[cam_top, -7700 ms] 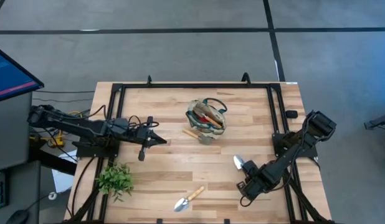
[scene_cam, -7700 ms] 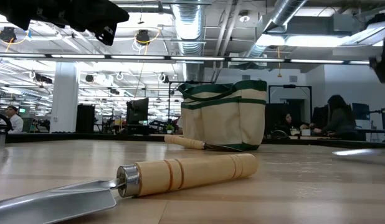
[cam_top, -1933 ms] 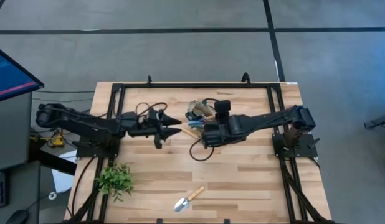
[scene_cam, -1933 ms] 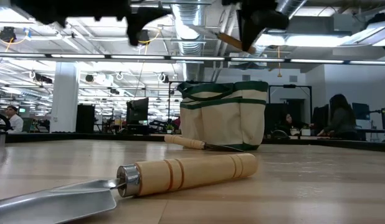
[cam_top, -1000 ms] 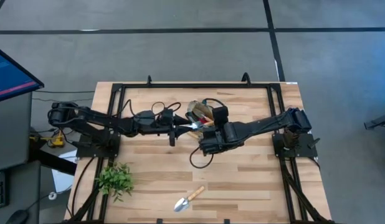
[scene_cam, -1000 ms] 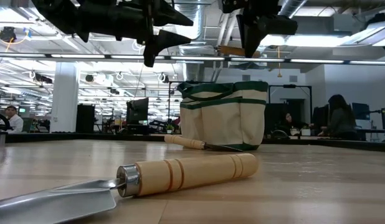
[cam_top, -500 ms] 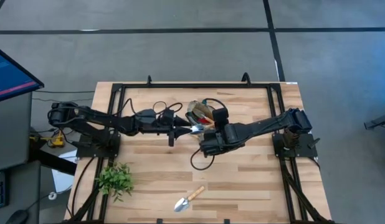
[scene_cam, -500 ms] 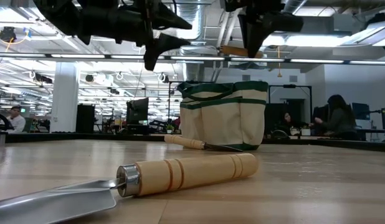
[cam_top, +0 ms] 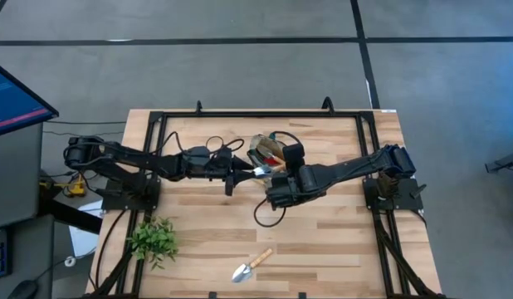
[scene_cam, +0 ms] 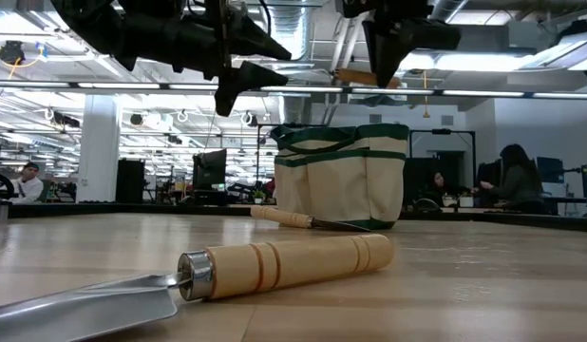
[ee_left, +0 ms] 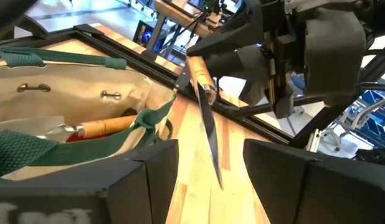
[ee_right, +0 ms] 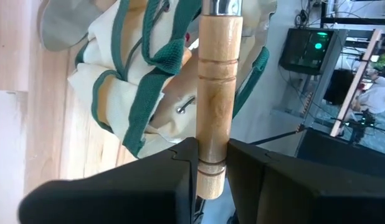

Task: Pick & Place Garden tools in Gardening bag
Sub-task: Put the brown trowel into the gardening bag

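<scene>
The pale planked wooden tabletop [cam_top: 339, 241] carries everything, with both dark arms reaching in over its middle. The small round beige fabric gardening bag with dark green trim [cam_top: 271, 154] stands just beyond the two claws; in the left wrist view its mouth gapes, and a wooden-handled tool [ee_left: 102, 126] lies inside with something red beneath it.

The right claw [ee_right: 212, 163] is clenched on the light wooden handle of a silver-bladed trowel [ee_right: 215, 93] — the handle sits squeezed between its two dark fingers [ee_right: 149, 180], held up off the tabletop right beside the bag's rim. From the left wrist the thin blade of that trowel [ee_left: 208, 134] hangs down between the two arms.

The left claw [cam_top: 240, 174] stands released, fingers [ee_left: 142, 180] partly open with the blade between them, its tip close to the bag.

Well away from both claws, near the front edge, a second silver-headed trowel with a wooden handle [cam_top: 251, 266] lies flat. Another wooden-handled tool [scene_cam: 308, 220] lies on the tabletop at the bag's foot — below the raised claws. A small leafy green plant [cam_top: 154, 241] sits at the left arm's side of the tabletop.
</scene>
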You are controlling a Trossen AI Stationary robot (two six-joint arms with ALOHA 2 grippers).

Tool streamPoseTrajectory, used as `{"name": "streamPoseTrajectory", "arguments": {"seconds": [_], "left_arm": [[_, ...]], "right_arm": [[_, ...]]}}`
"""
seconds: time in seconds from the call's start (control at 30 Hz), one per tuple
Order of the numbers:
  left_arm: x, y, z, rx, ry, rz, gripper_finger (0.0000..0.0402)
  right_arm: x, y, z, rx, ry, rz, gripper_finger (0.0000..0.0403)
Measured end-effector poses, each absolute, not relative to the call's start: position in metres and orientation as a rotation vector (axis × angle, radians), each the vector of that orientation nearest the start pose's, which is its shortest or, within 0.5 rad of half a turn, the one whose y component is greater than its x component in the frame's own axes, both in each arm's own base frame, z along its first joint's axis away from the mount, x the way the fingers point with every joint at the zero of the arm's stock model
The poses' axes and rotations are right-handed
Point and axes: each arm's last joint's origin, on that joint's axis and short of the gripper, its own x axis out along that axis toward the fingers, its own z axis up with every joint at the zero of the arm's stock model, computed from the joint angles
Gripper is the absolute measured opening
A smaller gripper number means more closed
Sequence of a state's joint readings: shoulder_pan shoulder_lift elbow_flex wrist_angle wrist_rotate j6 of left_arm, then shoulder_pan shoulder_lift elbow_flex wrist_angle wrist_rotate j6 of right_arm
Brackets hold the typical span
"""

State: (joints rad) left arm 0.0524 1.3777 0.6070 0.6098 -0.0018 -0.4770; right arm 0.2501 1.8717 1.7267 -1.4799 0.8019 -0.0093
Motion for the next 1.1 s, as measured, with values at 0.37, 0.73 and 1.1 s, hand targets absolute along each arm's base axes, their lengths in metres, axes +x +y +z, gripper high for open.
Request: {"name": "streamPoseTrajectory", "arguments": {"seconds": [0.37, 0.73, 1.1], "left_arm": [[0.2826, 0.0132, 0.2189, -0.482, 0.144, 0.086, 0.0153], [0.2828, 0.0132, 0.2194, -0.480, 0.138, 0.084, 0.0069], [0.2829, 0.0132, 0.2197, -0.451, 0.135, 0.082, 0.0012]], "right_arm": [[0.3400, 0.0651, 0.2920, -0.832, 1.409, -0.429, 0.0048], [0.3405, 0.0653, 0.2921, -0.828, 1.402, -0.431, 0.0048], [0.3405, 0.0652, 0.2922, -0.831, 1.403, -0.430, 0.0048]]}}
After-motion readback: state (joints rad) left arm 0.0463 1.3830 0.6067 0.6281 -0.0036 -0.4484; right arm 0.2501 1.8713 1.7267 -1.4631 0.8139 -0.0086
